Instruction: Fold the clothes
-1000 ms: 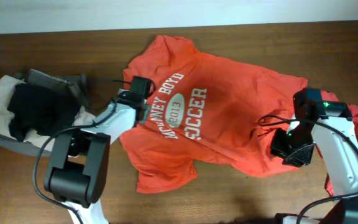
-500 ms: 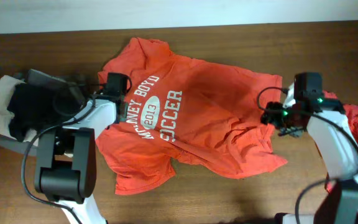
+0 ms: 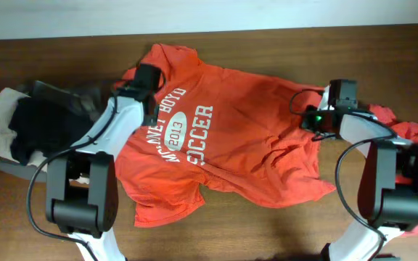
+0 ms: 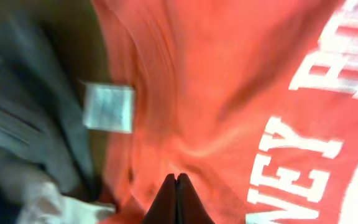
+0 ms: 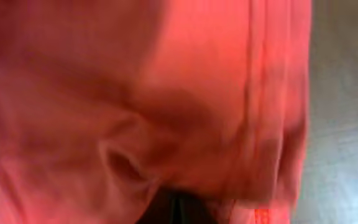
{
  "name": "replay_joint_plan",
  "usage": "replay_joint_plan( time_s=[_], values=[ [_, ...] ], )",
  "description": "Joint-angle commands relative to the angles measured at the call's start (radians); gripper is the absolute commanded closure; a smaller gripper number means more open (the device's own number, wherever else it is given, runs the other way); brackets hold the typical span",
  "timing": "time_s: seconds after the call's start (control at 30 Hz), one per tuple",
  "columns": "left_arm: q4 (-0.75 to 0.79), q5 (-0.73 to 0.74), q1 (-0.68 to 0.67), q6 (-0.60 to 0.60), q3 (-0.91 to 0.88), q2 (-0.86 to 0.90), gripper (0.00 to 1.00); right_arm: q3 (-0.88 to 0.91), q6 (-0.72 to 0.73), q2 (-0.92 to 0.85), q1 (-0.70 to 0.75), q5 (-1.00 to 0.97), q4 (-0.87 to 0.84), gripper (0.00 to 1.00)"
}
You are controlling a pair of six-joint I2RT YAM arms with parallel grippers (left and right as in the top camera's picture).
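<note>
Our left fingers [image 4: 176, 198] are shut and empty above the T-shirt [image 3: 245, 130], with the white letters just to their right. The grey pile [image 3: 42, 123] lies close on their left, so a pull could drag it along. The shirt lies lumpy on the desk [image 3: 49, 58] between both sets of fingers, so folding now could trap wrinkles. Our right fingers [image 5: 178, 211] are shut on its hemmed edge, a thin pinch that may slip. A second ago the shirt lay further right, and these fingers were lower down on it.

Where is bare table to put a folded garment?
Bare brown wooden table lies in front of the orange printed T-shirt, between the arm bases, and along the far edge. The black and beige cloth pile crowds the left.
</note>
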State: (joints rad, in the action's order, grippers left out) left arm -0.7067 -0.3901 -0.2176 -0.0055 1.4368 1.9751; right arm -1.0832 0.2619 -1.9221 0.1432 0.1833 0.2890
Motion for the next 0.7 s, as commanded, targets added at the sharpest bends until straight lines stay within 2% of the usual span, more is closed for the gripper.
replay_joint_plan(
  time_s=[0.0,0.17,0.37,0.5,0.67],
  values=[
    [-0.037,0.038,0.002,-0.014,0.085,-0.005,1.00,0.017,0.008,-0.132,-0.005,-0.069,-0.063,0.96],
    [-0.032,0.103,0.002,-0.014,0.123,-0.005,1.00,-0.027,0.004,-0.270,0.001,-0.092,-0.214,0.96],
    [-0.029,0.118,0.002,-0.014,0.123,-0.005,1.00,-0.259,-0.002,-0.393,0.029,-0.145,-0.137,0.96],
    [-0.031,0.118,0.001,-0.020,0.123,-0.005,1.00,-0.465,-0.064,-0.399,0.062,-0.146,0.055,0.96],
    [-0.031,0.125,0.002,-0.028,0.123,-0.005,0.94,-0.761,-0.144,-0.388,0.080,-0.055,0.504,0.91]
  ],
)
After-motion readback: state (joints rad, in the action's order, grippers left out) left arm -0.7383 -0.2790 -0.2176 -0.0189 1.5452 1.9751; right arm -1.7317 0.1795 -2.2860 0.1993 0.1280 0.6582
